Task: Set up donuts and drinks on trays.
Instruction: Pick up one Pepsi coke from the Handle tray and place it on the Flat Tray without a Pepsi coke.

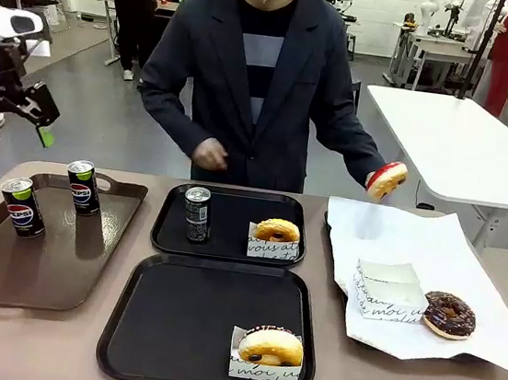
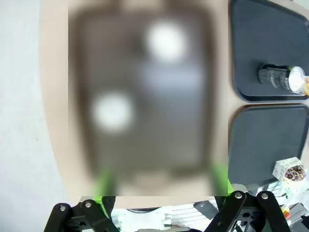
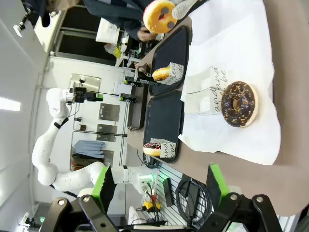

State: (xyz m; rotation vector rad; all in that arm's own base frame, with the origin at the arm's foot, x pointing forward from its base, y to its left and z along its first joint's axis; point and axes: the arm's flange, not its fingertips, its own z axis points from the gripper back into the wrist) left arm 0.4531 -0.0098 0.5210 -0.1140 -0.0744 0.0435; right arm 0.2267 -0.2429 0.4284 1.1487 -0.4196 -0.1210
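Note:
My left gripper (image 1: 17,131) hangs open above the table's left end, over two Pepsi drinks (image 1: 22,206) (image 1: 83,186) on a brown tray. In the left wrist view it (image 2: 161,186) is open and those cans are blurred white tops (image 2: 166,41). The far black tray (image 1: 229,243) holds a black-and-silver can (image 1: 196,213) and a sleeved donut (image 1: 276,234). The near black tray (image 1: 173,319) holds one sleeved donut (image 1: 270,350). A person's hand holds a red-iced donut (image 1: 387,179). A chocolate donut (image 1: 448,314) lies on white paper. My right gripper (image 3: 159,183) is open, with nothing between its fingers.
The brown tray (image 1: 41,266) fills the table's left part. A white paper sheet (image 1: 414,242) on the right also carries an empty paper sleeve (image 1: 390,290). The person stands at the far edge, behind the far tray.

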